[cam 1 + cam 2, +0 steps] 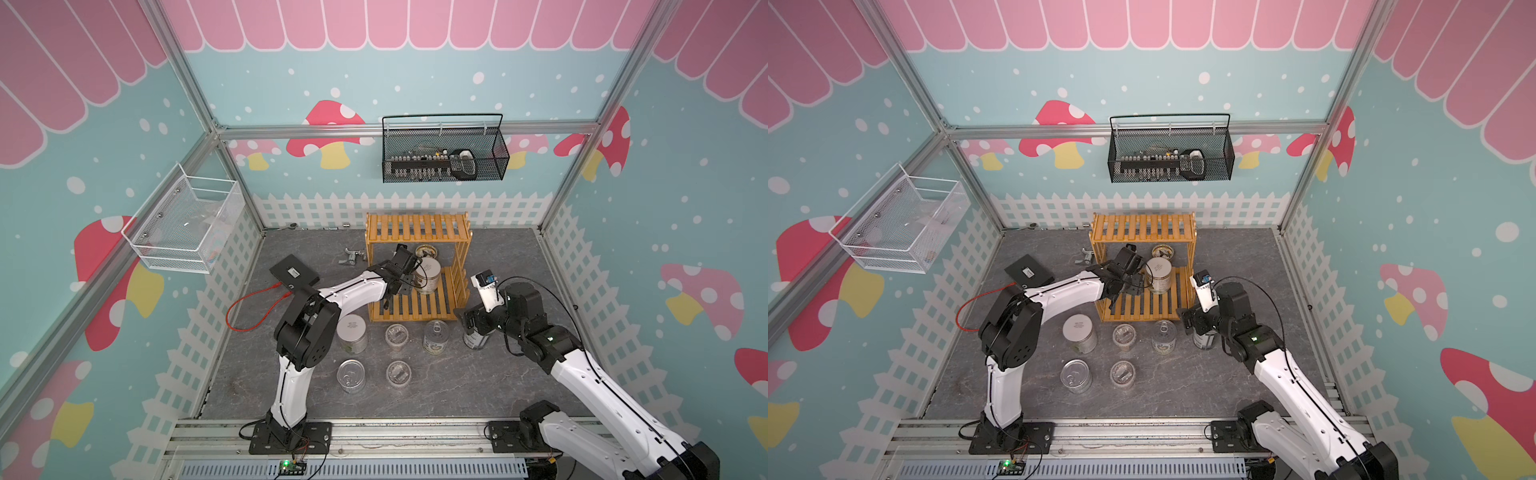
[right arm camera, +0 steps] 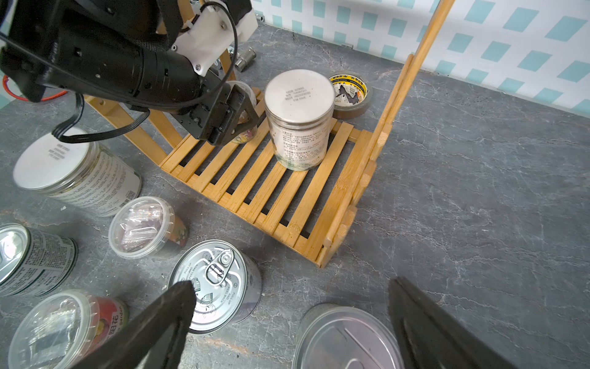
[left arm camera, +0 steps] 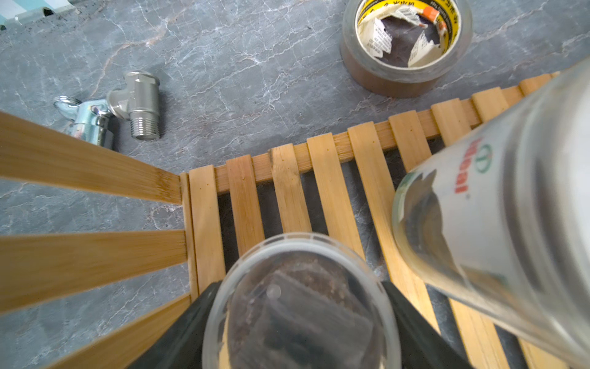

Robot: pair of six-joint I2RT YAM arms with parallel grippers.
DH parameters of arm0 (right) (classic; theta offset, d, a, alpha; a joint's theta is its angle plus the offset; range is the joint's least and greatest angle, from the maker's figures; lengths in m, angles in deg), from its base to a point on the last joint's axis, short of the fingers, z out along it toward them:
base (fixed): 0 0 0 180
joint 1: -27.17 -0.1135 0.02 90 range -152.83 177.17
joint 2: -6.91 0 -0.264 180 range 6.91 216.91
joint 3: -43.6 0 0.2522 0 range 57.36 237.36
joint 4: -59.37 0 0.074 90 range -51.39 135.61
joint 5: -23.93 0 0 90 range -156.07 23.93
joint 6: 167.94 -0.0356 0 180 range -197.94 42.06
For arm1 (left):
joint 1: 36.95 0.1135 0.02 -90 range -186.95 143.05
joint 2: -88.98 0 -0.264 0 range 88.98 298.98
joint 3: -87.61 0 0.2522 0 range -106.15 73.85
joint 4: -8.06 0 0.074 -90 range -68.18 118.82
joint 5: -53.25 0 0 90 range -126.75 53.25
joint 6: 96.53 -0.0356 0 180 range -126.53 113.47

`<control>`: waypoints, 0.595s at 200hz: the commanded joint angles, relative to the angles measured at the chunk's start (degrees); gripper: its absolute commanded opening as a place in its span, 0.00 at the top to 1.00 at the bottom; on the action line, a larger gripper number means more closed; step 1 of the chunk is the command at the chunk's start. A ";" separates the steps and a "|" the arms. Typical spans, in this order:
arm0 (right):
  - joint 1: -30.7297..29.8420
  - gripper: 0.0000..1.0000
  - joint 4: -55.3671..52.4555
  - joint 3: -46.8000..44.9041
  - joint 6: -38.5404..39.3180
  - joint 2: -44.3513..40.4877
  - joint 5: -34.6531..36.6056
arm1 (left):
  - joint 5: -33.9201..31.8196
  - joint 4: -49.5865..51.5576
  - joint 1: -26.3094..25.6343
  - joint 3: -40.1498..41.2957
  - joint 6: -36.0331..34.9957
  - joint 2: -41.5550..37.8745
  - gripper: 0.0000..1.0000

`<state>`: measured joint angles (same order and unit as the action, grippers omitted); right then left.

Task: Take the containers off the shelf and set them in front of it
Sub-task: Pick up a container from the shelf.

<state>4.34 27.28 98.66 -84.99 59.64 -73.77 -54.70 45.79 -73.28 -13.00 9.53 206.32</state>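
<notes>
Left hand (image 3: 300, 287): reaches onto the near, lower tier of the shelf (image 1: 415, 226) at its left end, one finger on each side of the small clear jar (image 3: 297, 322). The lid hides the contact, so I cannot tell whether they pinch yet.
Right hand (image 2: 290, 289): spread wide and empty above a tin (image 2: 344, 335) at the right of the near row, I judge to stay clear of the other arm.
On the shelf: that jar and the tall white-lidded jar (image 1: 429, 274) just right of it.
Off the shelf: six containers stand on the surface (image 1: 457, 374) on the near side.
All four views: the tape roll (image 3: 405, 41) sits on the surface beyond the slats. In both top views the arm covers the small jar.
</notes>
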 commanded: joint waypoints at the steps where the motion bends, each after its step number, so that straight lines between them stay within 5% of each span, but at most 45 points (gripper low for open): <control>1: 0.33 0.01 1.27 -0.81 0.54 -0.46 -1.40 | 0.79 0.38 0.31 -1.58 -0.69 -0.58 0.30; 119: 0.33 0.01 1.28 -0.10 -1.10 -0.70 -4.60 | -1.03 3.46 -4.30 3.09 -1.64 -14.68 0.31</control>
<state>4.36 28.20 98.66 -85.12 59.64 -79.28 -54.24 49.40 -76.69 -10.95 8.26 196.99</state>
